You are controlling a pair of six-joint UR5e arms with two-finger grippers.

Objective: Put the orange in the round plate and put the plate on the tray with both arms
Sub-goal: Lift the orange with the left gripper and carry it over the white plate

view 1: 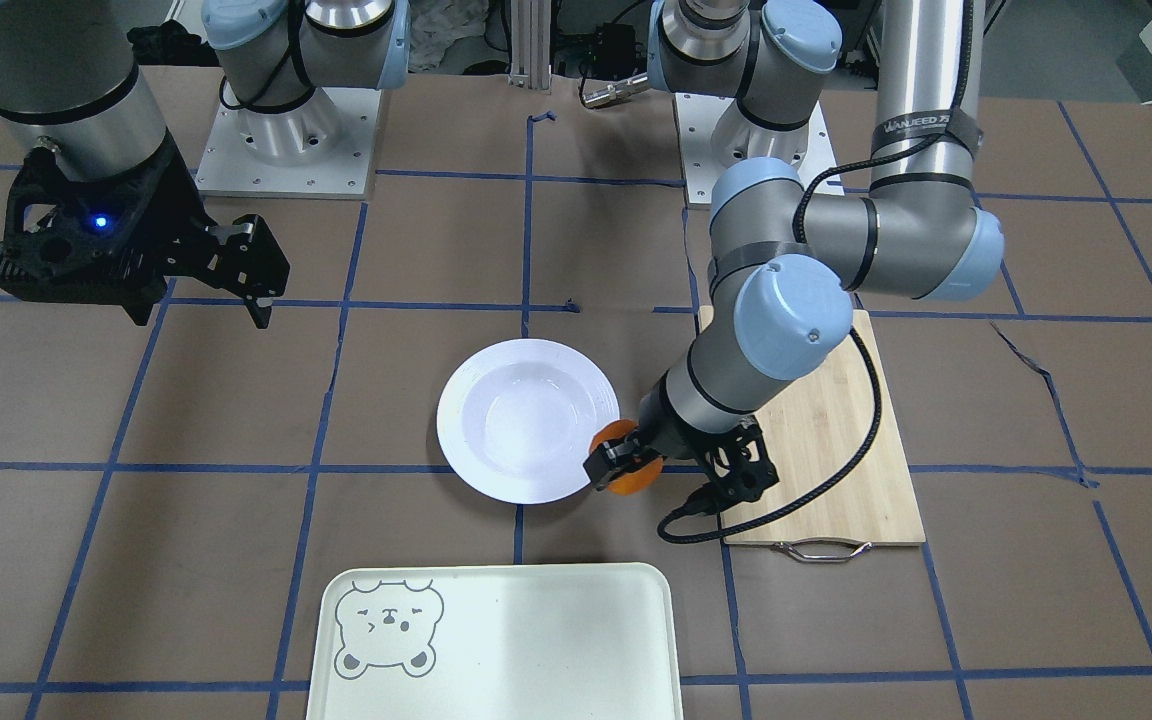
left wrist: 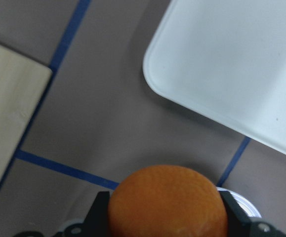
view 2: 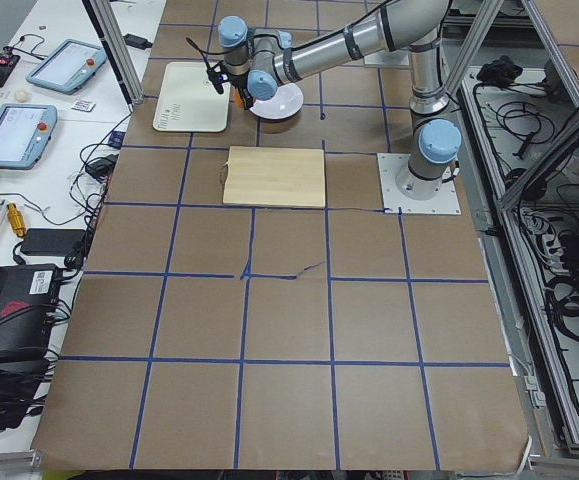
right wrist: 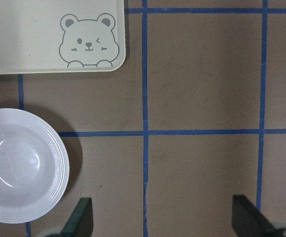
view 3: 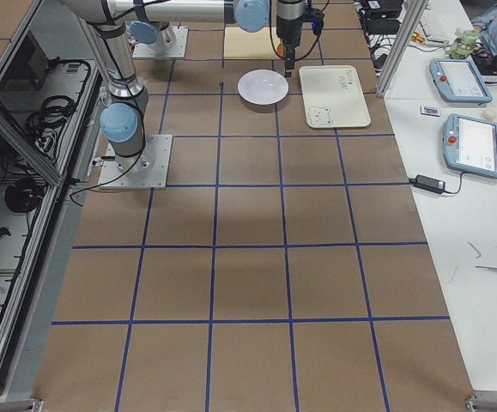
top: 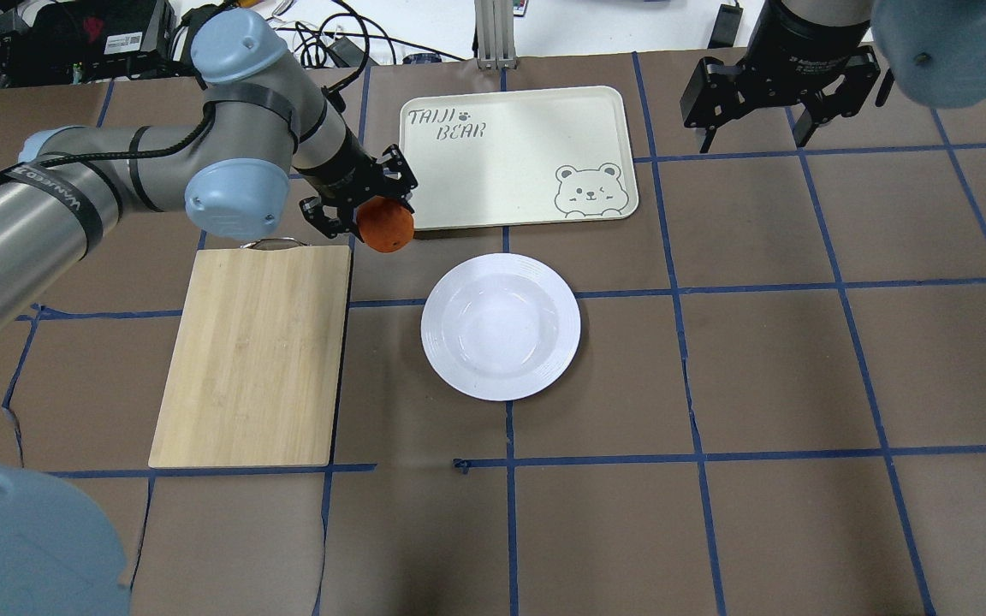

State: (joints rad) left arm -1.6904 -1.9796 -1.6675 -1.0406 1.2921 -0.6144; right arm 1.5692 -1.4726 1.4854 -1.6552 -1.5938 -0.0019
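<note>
I am seeing the left claw (top: pixel 373 216) clamping its black fingers on the orange (left wrist: pixel 167 202), whose dimpled peel is filling the bottom of the left wrist view. The fruit is hanging above the brown, blue-taped surface (top: pixel 758 342), between the handle end of the bamboo cutting board (top: pixel 253 359) and the near rounded corner of the tray (top: pixel 510 154). The fingertips themselves are hiding behind the fruit.

The glossy white round plate (top: pixel 501 328) is sitting empty, its ribbed rim and shallow centre catching glare, just outside the tray's long edge. The matte cream tray is lying empty along the surface's edge opposite the robot, with the bear face in one corner.

The right claw (right wrist: pixel 162 219) is hanging with its fingers wide apart over bare surface, gripping nothing; its tips are getting cut off in the right wrist view.
</note>
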